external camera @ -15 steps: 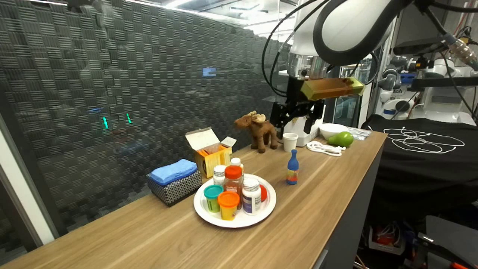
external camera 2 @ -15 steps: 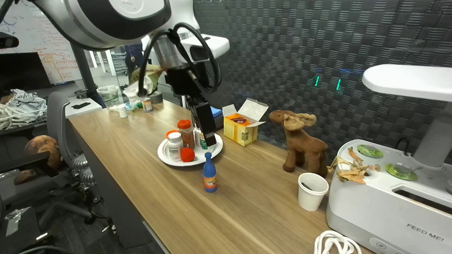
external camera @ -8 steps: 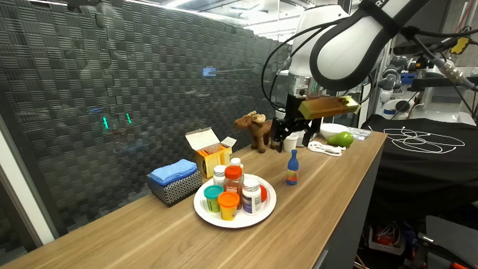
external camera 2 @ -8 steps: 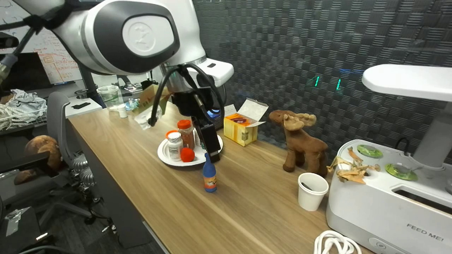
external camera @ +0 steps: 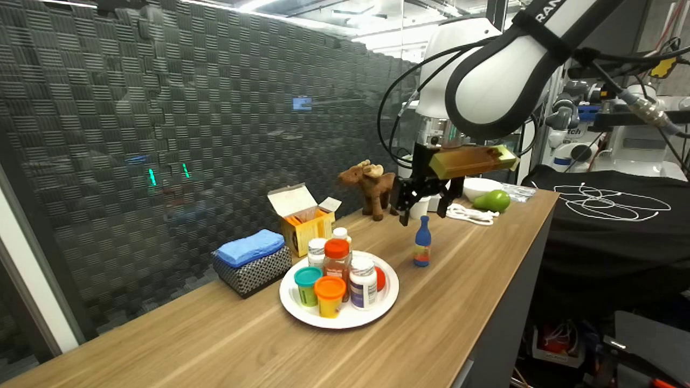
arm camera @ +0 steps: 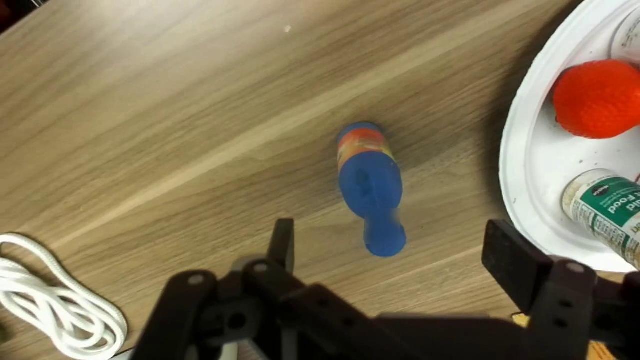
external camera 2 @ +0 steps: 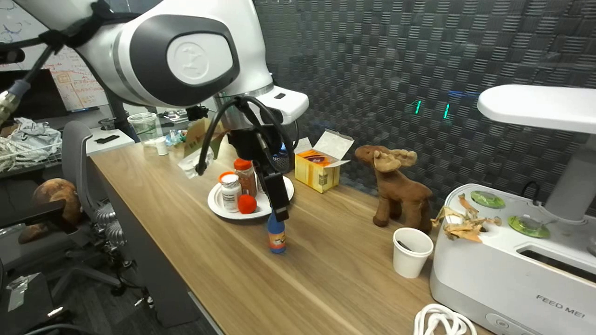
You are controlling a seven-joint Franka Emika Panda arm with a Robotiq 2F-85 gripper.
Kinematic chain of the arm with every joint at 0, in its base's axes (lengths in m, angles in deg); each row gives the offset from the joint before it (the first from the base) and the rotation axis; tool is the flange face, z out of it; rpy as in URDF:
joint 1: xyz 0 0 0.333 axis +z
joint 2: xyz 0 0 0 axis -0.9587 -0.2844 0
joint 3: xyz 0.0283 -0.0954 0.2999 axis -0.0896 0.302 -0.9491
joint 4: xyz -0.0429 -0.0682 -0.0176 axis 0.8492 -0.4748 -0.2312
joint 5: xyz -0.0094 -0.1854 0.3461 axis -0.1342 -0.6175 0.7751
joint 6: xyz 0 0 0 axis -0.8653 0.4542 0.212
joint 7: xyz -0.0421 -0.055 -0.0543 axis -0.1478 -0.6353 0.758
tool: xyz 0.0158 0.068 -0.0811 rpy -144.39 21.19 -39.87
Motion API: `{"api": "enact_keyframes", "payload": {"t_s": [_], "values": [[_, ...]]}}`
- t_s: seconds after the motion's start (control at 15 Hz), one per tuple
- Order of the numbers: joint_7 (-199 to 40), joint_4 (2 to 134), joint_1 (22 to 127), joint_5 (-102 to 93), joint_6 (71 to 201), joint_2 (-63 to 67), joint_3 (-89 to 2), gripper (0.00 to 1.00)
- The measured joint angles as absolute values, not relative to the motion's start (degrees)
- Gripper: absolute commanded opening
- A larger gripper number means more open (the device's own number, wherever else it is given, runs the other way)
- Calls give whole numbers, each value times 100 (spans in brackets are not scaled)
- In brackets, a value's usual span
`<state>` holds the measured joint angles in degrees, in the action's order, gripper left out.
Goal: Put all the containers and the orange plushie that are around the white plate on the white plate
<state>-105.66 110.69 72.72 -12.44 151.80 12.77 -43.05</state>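
Observation:
A blue bottle (arm camera: 370,180) with a red-orange label stands upright on the wooden table, beside the white plate (arm camera: 515,165). Just above its neck my gripper (arm camera: 390,230) is open; the fingertips lie to either side of the bottle's top in the wrist view, apart from it. The plate bears several containers: a green cup (external camera: 308,288), an orange cup (external camera: 330,302), a brown bottle with red cap (external camera: 337,264), and white bottles such as this one (external camera: 363,285). On the plate's near side rests the orange plushie (external camera 2: 247,204). In an exterior view a finger covers the blue bottle's neck.
Behind the plate stand an open yellow box (external camera: 310,231) and a patterned box with blue cloth (external camera: 250,249). A brown moose toy (external camera 2: 400,186), a paper cup (external camera 2: 412,253), white cord (arm camera: 55,300) and a white appliance (external camera 2: 512,279) occupy the other end.
My gripper has come down toward the blue bottle, quickly at first and only slightly over the last half second. The bottle, plate and things on the plate have not moved.

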Motion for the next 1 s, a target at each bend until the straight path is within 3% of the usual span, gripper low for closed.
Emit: {"api": "enact_keyframes", "payload": {"t_s": [0.47, 0.6, 0.73, 1.0], "values": [[-10897, 11069, 7310, -1457, 15171, 1303, -4305, 15], [-11024, 11070, 7331, -1551, 15144, 1323, -4305, 10], [-11167, 11070, 7343, -1694, 15092, 1358, -4305, 13], [-11256, 11060, 7350, -1761, 14875, 1471, -4312, 10]]}}
